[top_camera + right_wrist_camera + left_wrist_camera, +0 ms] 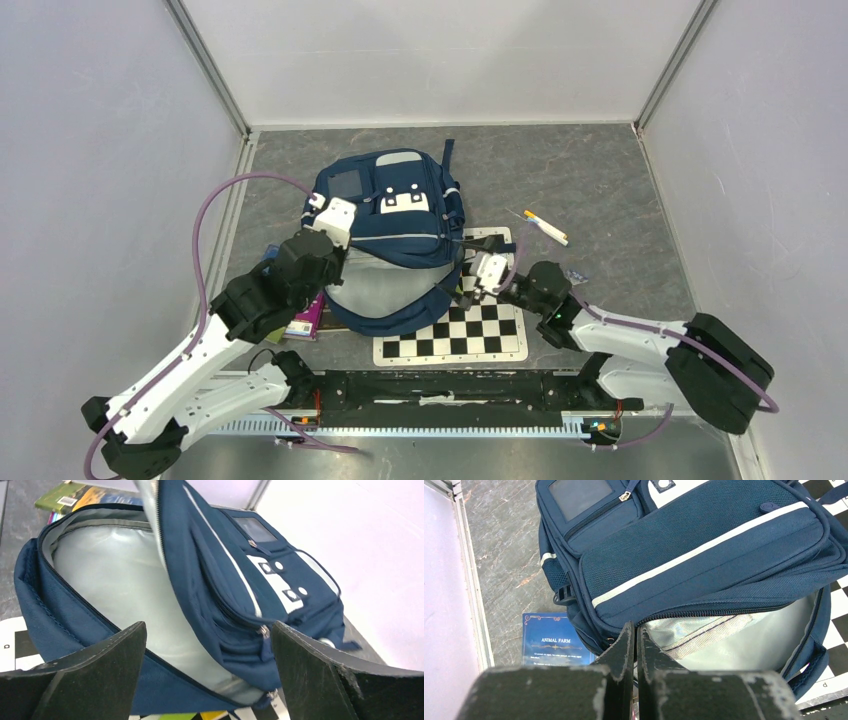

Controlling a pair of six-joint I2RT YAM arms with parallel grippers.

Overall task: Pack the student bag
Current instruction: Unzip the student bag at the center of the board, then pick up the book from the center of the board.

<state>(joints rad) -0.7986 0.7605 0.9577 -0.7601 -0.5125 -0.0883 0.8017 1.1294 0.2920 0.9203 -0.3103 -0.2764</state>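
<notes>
Top view: the student bag [400, 215] lies mid-tabletop [600, 180], main compartment unzipped toward the near edge, its near-right part over a checkerboard mat [470, 335]. The left arm reaches in from the near-left corner, left gripper [335, 222] over the bag's left side. The right arm lies low from the near-right corner, right gripper [487, 268] at the bag's right side. A white pen [546, 229] lies right of the bag.

Left wrist: jaws pressed together, tips at the flap's zip edge; whether fabric is pinched, cannot tell. Seen readably only here: a blue "Animal Farm" book [551, 640] beside the bag.

Right wrist: jaws wide apart, nothing between them, facing the silver-lined opening with the flap raised.
</notes>
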